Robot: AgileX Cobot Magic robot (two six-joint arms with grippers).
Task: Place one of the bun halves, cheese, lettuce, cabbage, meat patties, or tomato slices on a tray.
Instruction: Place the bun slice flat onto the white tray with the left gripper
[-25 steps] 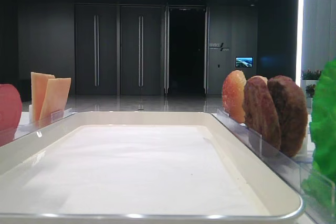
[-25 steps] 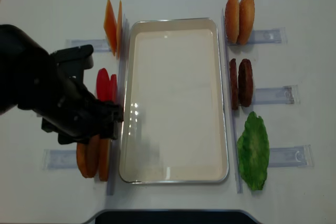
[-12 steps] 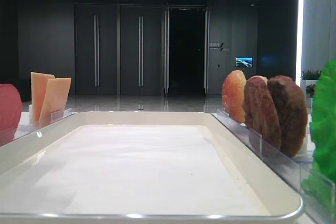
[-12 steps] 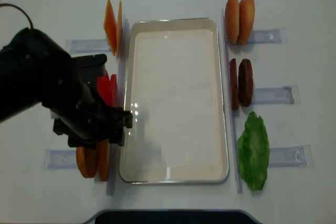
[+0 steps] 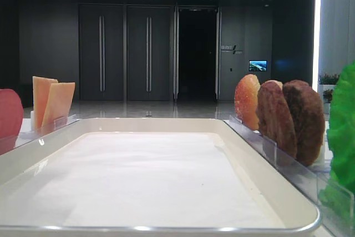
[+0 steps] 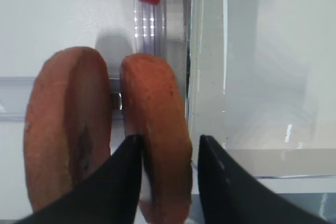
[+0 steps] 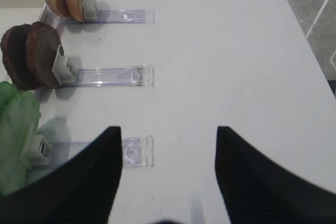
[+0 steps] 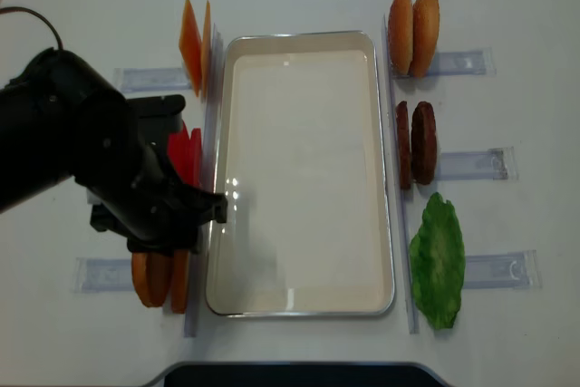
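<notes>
While the left gripper [image 6: 170, 140] hung over the rack at about 7 o'clock off the tray [image 8: 299, 36] in the overhead view, its two dark fingers [image 6: 126, 177] straddled the inner orange speckled disc [image 6: 157, 119]. One finger stood in the slot between that disc and the outer orange speckled disc [image 6: 65, 129]. The other stood between the inner disc and the tray wall. The finger at 9 o'clock lay against the disc's face. The finger at 3 o'clock looked just beside it, so I could not tell whether the jaws had clamped or were merely flanking it.

The relation that mattered was the disc's stance. It stood on edge, with its long axis running 12 to 6 o'clock in the left wrist view. Its flat faces looked toward 3 and 9 o'clock, square to the fingers, so a pinch across the thin dimension seemed right. From the gripper, the tray lay directly at 3 o'clock, just beside the disc. The carry would likely be a lift followed by a sideways shift over the rim.

Red tomato slices [image 8: 192, 147] stood at 12 o'clock from the gripper, near but apart.

Across the tray, the right gripper [image 7: 167, 129] hovered with its jaws spread wide over bare table and a clear holder strip [image 7: 134, 150], with nothing between them. It sat at 3 o'clock from the lettuce [image 7: 16, 124], so the left arm was plainly the nearer one.
</notes>
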